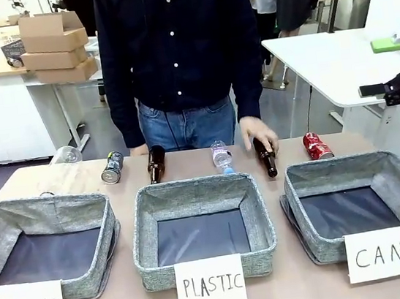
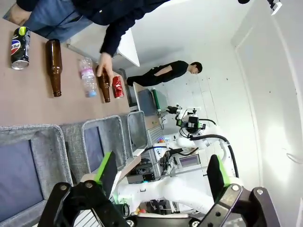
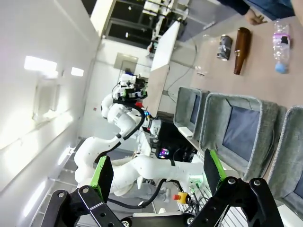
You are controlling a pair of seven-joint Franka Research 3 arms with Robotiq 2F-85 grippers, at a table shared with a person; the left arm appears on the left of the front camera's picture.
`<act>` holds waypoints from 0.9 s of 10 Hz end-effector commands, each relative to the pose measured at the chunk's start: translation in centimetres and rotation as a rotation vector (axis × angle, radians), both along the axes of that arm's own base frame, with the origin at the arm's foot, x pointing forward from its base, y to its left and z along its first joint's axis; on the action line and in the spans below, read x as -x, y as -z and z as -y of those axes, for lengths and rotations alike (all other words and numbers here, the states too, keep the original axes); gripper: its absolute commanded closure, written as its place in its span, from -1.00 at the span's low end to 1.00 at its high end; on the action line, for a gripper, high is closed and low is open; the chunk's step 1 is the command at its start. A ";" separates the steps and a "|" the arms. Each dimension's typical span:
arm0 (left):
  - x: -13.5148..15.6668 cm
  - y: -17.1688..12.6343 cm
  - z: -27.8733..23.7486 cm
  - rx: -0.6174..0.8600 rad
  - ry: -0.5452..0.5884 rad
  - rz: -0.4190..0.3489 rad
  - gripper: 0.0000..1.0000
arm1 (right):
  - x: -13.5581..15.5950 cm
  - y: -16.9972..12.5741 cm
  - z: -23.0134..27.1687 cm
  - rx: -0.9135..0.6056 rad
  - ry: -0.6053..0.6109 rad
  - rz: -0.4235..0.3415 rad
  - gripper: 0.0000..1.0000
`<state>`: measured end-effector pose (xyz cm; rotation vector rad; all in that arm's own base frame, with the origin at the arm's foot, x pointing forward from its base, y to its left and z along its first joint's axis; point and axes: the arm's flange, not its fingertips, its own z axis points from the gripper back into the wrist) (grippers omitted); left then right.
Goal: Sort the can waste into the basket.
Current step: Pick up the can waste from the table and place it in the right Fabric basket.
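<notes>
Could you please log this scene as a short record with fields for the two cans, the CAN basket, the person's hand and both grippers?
dark can: lying on its side behind the BOTTLE bin, outside it
red can: lying behind the CAN basket, outside it
CAN basket: robot's right, nothing inside
person's hand: resting on a brown bottle beside the red can
left gripper: fingers open, holding nothing
right gripper: fingers open, holding nothing
</notes>
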<state>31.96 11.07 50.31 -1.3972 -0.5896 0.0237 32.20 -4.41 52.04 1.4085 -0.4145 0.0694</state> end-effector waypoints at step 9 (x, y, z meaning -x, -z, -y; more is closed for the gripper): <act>-20.9 7.1 15.2 -0.931 -0.222 -0.141 -1.00 | -0.5 -0.1 -0.1 -0.016 -0.003 0.038 -1.00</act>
